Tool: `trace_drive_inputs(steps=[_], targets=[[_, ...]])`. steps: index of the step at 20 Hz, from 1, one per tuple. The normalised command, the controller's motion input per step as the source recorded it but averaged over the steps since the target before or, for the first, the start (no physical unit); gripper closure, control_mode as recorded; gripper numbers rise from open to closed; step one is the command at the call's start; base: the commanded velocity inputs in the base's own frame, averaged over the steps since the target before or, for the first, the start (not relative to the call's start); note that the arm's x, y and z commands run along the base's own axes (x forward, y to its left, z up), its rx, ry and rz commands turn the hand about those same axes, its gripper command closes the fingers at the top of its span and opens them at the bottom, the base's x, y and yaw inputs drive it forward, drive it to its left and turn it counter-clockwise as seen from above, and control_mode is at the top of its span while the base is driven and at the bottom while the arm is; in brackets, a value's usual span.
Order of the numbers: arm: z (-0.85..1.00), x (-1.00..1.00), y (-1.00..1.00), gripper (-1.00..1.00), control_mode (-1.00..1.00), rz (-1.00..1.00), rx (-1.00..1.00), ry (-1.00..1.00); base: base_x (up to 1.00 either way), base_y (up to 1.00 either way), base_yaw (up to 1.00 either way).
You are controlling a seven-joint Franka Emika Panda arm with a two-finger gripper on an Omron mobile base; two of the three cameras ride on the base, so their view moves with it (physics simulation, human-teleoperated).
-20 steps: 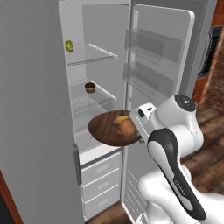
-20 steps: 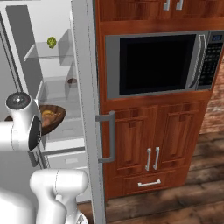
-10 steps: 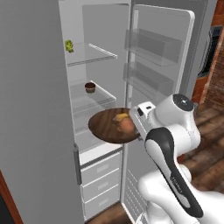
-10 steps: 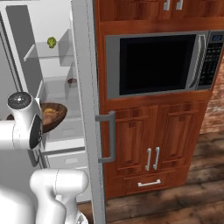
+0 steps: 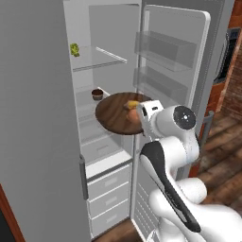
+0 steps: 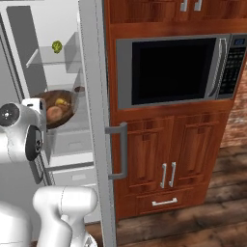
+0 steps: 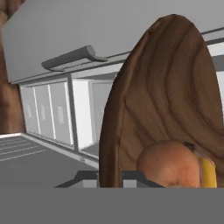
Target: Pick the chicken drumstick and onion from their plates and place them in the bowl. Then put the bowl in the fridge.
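The dark wooden bowl (image 5: 112, 117) hangs level in front of the open fridge (image 5: 97, 146), at the height of its middle shelf. In the bowl lie the round reddish-brown onion (image 5: 134, 116) and the yellowish chicken drumstick (image 5: 133, 103). My gripper (image 5: 141, 120) is shut on the bowl's near rim, its fingers mostly hidden by the hand. From the right, the bowl (image 6: 47, 96) holds the onion (image 6: 54, 113) and drumstick (image 6: 61, 102). The hand view shows the bowl (image 7: 175, 87) tilted on edge with the onion (image 7: 168, 164), the drumstick (image 7: 208, 173), and my gripper (image 7: 107, 179) on the rim.
A green item (image 5: 74, 49) sits on the upper glass shelf and a small dark cup (image 5: 97, 94) on the middle shelf behind the bowl. The open door's bins (image 5: 165, 47) stand to the right, drawers (image 5: 108, 189) below. A microwave (image 6: 173, 70) and wooden cabinets flank the fridge.
The bowl with the onion and drumstick has risen a little in front of the fridge opening, still held. The camera has not shifted.
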Motion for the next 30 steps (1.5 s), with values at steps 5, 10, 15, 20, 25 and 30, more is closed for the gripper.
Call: trace_drive_inputs(steps=[5, 10, 15, 20, 25, 30], targets=[[0.12, 0.48, 0.08, 1.00, -1.00, 0.01, 0.05, -0.21, 0.00, 0.00, 0.00], [0.07, 0.46, 0.02, 1.00, -1.00, 0.15, 0.11, -0.03, 0.00, 0.00, 0.00], [0.00, 0.46, 0.10, 1.00, -1.00, 0.22, 0.11, -0.01, 0.00, 0.00, 0.00], [0.03, 0.34, 0.15, 1.00, -1.00, 0.22, 0.01, 0.04, 0.00, 0.00, 0.00], [0.01, 0.06, 0.03, 1.00, -1.00, 0.15, -0.10, 0.08, 0.00, 0.00, 0.00], [0.00, 0.13, 0.02, 1.00, -1.00, 0.02, -0.10, 0.00, 0.00, 0.00, 0.00]])
